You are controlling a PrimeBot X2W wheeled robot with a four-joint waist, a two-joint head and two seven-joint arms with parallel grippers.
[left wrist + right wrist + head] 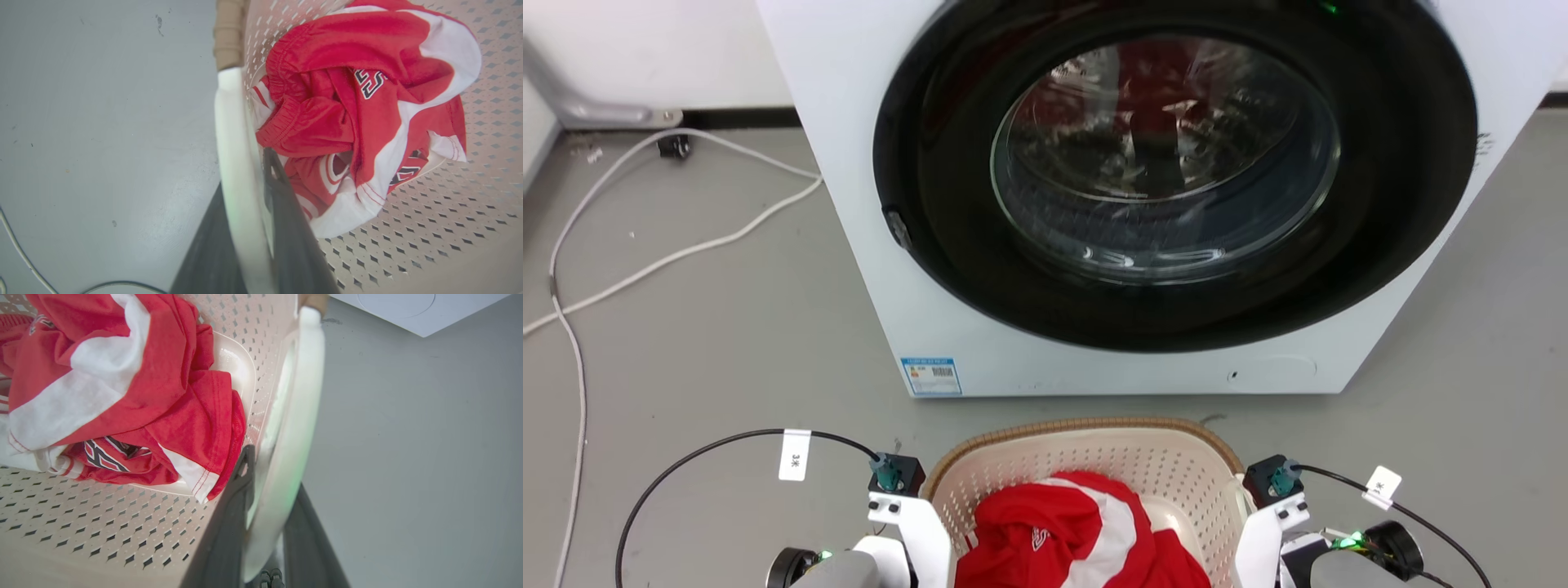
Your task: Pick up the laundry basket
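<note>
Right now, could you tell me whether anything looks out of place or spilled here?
Nothing stands out. The red and white garment lies crumpled but inside the laundry basket. The left hand and right hand straddle its white handles. A loose white cable trails across the floor left of the washing machine.

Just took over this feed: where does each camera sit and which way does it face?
Head view: on the head, facing forward and down at the washing machine and laundry basket; both wrists show low.
Left wrist view: looks along the left gripper, fingers astride the basket's white handle.
Right wrist view: likewise along the right gripper.
Shared: the red-and-white garment in the basket.
</note>
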